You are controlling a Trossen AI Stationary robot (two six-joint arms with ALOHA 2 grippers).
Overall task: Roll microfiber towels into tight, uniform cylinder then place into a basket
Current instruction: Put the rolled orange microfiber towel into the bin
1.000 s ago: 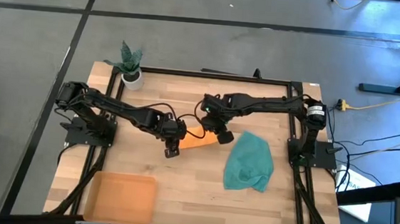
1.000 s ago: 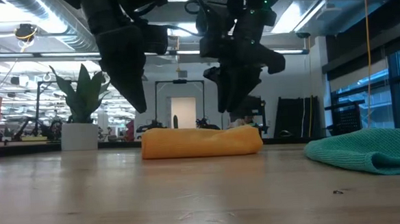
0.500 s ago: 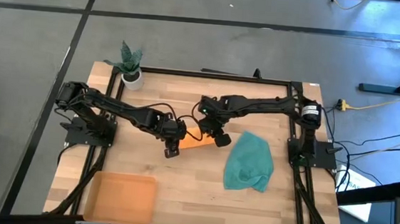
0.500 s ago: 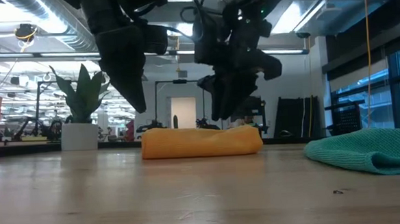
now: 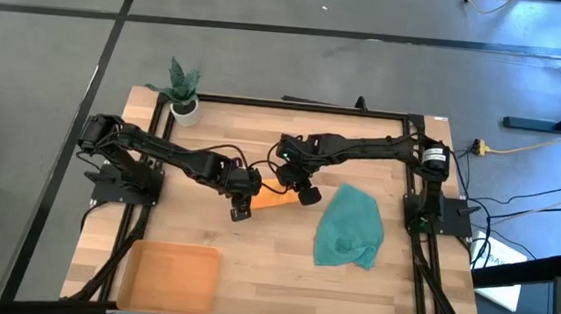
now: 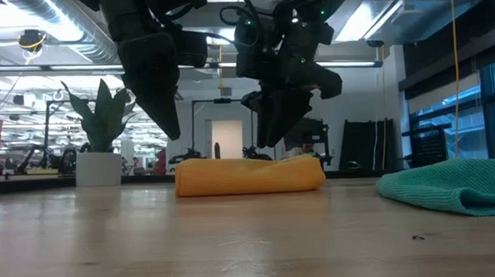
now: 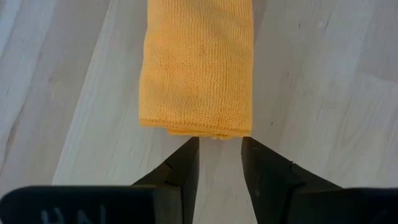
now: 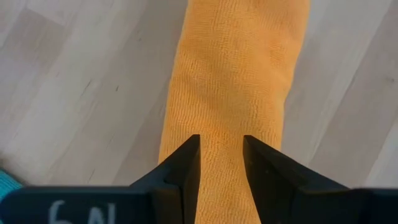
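Orange towel (image 5: 275,197) lies rolled mid-desk (image 5: 253,245), basket (image 5: 169,277) well apart. Both grippers hover empty w/ narrow gaps: left gripper (image 7: 219,152) off one end, right gripper (image 8: 221,155) over roll. Grab across roll's width, squeeze evenly so it stays tight.

Both arms are reaching into the table (image 5: 204,236) centre. The rolled orange towel (image 5: 275,199) is lying there, with the left gripper (image 5: 241,206) sitting at its left end and the right gripper (image 5: 303,191) over its middle. The teal towel (image 5: 348,229) is lying crumpled toward the right edge. The basket (image 5: 170,278) is sitting in the near-left corner, and the potted plant (image 5: 184,96) is standing in the far-left corner.
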